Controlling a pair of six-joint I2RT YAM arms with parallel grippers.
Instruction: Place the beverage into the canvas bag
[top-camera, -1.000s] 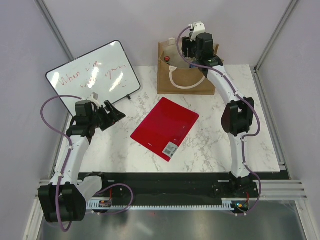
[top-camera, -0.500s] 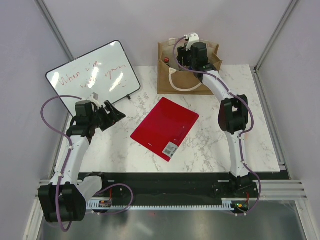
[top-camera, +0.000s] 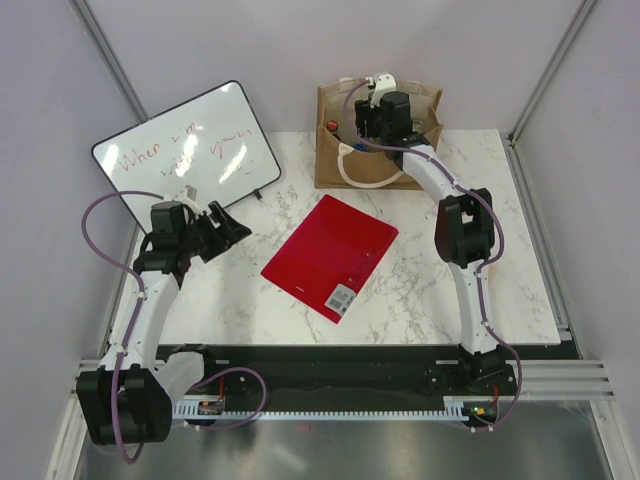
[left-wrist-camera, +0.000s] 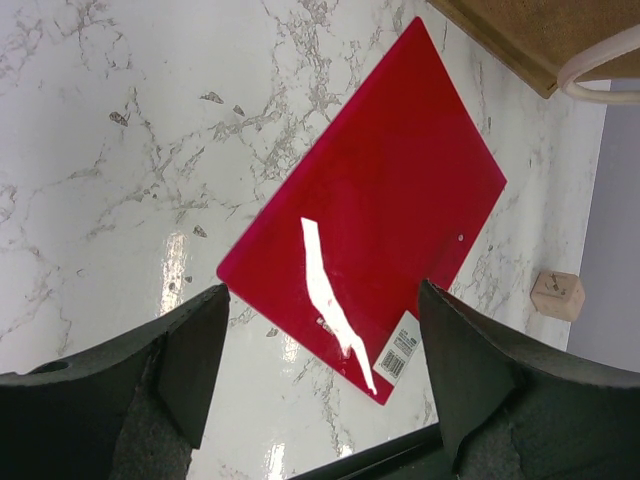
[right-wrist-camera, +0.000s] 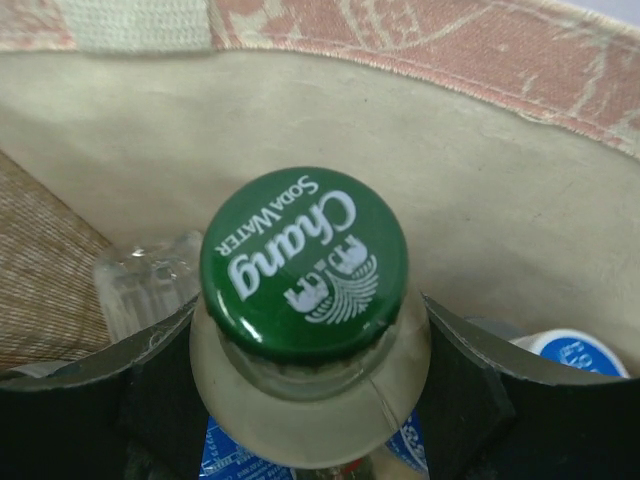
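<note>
Surface: white marble-look table (top-camera: 420, 290) between pale walls, with the canvas bag (top-camera: 330, 150) standing upright at the far edge.
Beverage: a glass bottle (right-wrist-camera: 303, 262) with a green cap reading Chang Soda Water. It is inside the bag's mouth, with the bag's pale lining behind it in the wrist view.
Right gripper: the right gripper (top-camera: 378, 118) hangs over the bag's opening. Its dark fingers (right-wrist-camera: 150, 390) press on either side of the bottle just below the cap, so it looks clamped on the bottle.
Key relation: the bottle is directly under the gripper, upright, with its long axis pointing straight down into the bag. I'd judge the coming move to be a short straight lowering and a release, with no sideways travel.
Nearer arm: the right, by far.
Bag contents: a ribbed clear glass thing (right-wrist-camera: 140, 285) is just beside the bottle on one side and a blue-and-white cap (right-wrist-camera: 570, 352) on the other, with blue print lower down. From above, a red-topped thing (top-camera: 333, 125) shows by the bag's left wall.
Risk: the bag looks crowded, so the bottle may land on a neighbour and tip.
Left gripper: the left gripper (left-wrist-camera: 325, 350) is well apart from the bag, jaws spread with nothing between them.
Elsewhere: a red folder (top-camera: 330, 255) lies flat in front of the bag, and a whiteboard (top-camera: 185, 155) leans to the bag's left.
</note>
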